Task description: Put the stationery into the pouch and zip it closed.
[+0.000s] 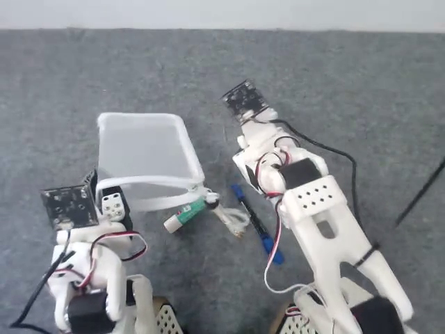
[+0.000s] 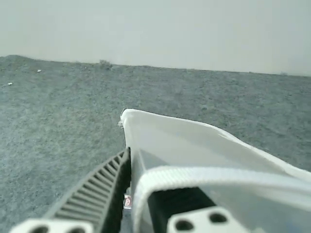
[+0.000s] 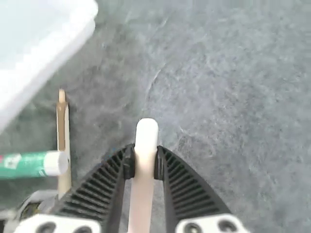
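Small print on the green tube with a white cap [image 1: 188, 213], too tiny to read.

Counted on or above the grey felt desk [image 1: 361, 83]: one see-through white plastic pouch [image 1: 144, 153], one green tube, one blue and black pen [image 1: 256, 223], one thin tan wooden stick [image 3: 62, 138], one cream-white round stick [image 3: 146, 133]. Also one small white thing with a thin loop [image 1: 229, 214], between the tube and the pen, too hard to tell what. Two white robot arms, one at each side.

Left gripper [image 2: 146, 182]: clenched on the open edge of the pouch. One black ribbed finger [image 2: 104, 187] outside the wall, the other inside, with the white zip band pinched between. Pouch held up off the desk, mouth open toward the arms.

Right gripper [image 3: 144, 153]: squeezed tight on the cream-white stick and held up above the desk. Round end of the stick poking out past the fingertips.

Green tube just beside the open corner of the pouch, its white cap lying across the tan stick. Pen a little farther off, close to the right arm.
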Available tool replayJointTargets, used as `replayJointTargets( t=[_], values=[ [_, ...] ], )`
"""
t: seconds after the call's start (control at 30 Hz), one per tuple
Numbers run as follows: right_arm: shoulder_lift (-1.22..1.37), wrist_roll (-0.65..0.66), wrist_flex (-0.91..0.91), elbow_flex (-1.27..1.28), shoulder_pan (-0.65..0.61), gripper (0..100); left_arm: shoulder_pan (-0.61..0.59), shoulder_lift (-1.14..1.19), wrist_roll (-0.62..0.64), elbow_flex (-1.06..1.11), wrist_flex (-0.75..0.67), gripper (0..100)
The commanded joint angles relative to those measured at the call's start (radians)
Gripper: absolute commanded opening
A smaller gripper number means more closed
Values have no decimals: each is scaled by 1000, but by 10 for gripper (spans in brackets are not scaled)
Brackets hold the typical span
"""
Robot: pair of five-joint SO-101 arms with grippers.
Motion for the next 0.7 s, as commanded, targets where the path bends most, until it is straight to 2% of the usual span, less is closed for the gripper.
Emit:
replayJointTargets(
  t=[0.0, 0.17, 0.43, 0.57, 0.67],
  values=[
    [-64, -83, -19, -6, 36, 6, 26, -14, -17, -108, 3, 11],
    [-70, -167, -51, -5, 70, 6, 26, 51, -35, -199, 6, 12],
    [-76, -207, -65, -6, 88, 6, 26, 434, -31, -441, 6, 12],
    [-91, -207, -65, -6, 90, 6, 31, 603, 6, -590, 61, 11],
    [-125, -207, -65, 11, 90, 6, 84, 724, 9, -707, 140, 11]
  ],
)
